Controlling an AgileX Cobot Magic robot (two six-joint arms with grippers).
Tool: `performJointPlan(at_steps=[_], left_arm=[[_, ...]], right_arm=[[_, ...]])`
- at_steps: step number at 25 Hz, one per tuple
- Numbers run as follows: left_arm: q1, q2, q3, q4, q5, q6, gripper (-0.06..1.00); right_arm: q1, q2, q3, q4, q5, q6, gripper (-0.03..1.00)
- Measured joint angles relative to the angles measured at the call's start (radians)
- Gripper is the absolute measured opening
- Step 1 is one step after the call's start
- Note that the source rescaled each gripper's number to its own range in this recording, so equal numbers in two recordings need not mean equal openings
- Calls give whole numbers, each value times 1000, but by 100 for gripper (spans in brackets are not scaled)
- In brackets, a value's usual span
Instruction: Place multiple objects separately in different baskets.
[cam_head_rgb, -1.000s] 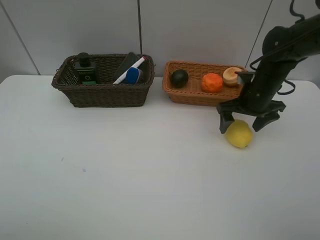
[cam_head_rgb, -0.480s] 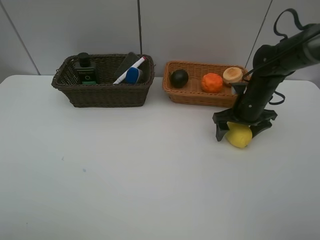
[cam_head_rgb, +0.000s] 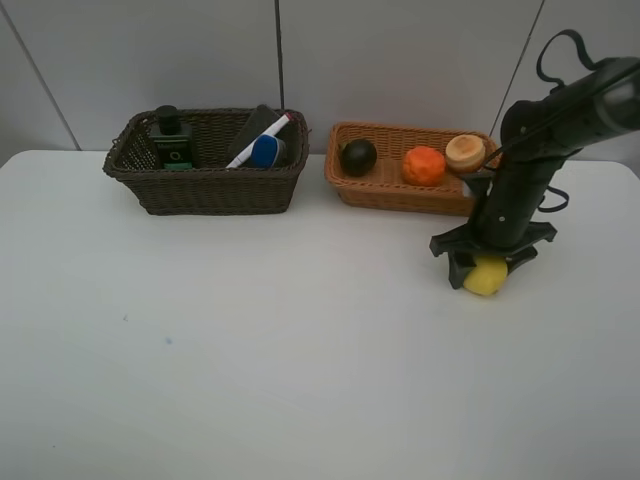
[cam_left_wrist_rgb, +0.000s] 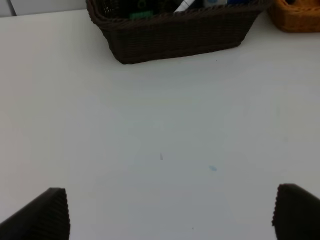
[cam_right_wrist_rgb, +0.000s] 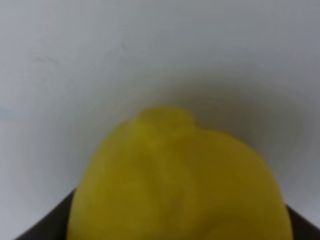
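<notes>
On the white table, just in front of the light tan basket (cam_head_rgb: 390, 192), lies the lemon (cam_head_rgb: 486, 279). My right gripper (cam_head_rgb: 487, 268) reaches straight down over it, its fingers pressed to both sides. Up close the lemon (cam_right_wrist_rgb: 175, 185) fills the right wrist view, dark fingers at its flanks. The tan basket holds a dark mangosteen (cam_head_rgb: 357, 156), an orange (cam_head_rgb: 424, 165) and a peach (cam_head_rgb: 465, 151). The dark brown basket (cam_head_rgb: 205, 190) holds a green bottle (cam_head_rgb: 171, 140), a marker (cam_head_rgb: 262, 138), a blue-capped bottle (cam_head_rgb: 265, 151) and a black eraser (cam_head_rgb: 258, 122). My left gripper (cam_left_wrist_rgb: 175, 215) is open over bare table.
Both baskets stand side by side along the table's back edge, by a grey wall. The left wrist view shows the dark basket (cam_left_wrist_rgb: 175, 35) ahead and a corner of the tan one (cam_left_wrist_rgb: 295, 12). White tabletop (cam_head_rgb: 250, 350) spreads in front.
My right gripper came down over the lemon and its fingers closed in from wide open until they met it. The lemon shifted slightly. The left gripper stayed still.
</notes>
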Motion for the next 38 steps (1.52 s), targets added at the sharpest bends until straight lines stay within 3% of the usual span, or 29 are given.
performJointPlan(at_steps=[9,16,26,27,31,38], left_arm=[[0,0,0,0,0,0,100],[0,0,0,0,0,0,100],[0,0,0,0,0,0,100],[0,0,0,0,0,0,100],[0,0,0,0,0,0,100],[0,0,0,0,0,0,100]], right_arm=[[0,-25,-14,24,35,0,56],[1,-164,-191,25,62,0,56],[0,-64,-288,25,-240,3,56],[0,-56,-288,25,-253,4,58],[0,-43,-288,10,-286,4,91],[0,-58,-288,-8,-214,4,100]])
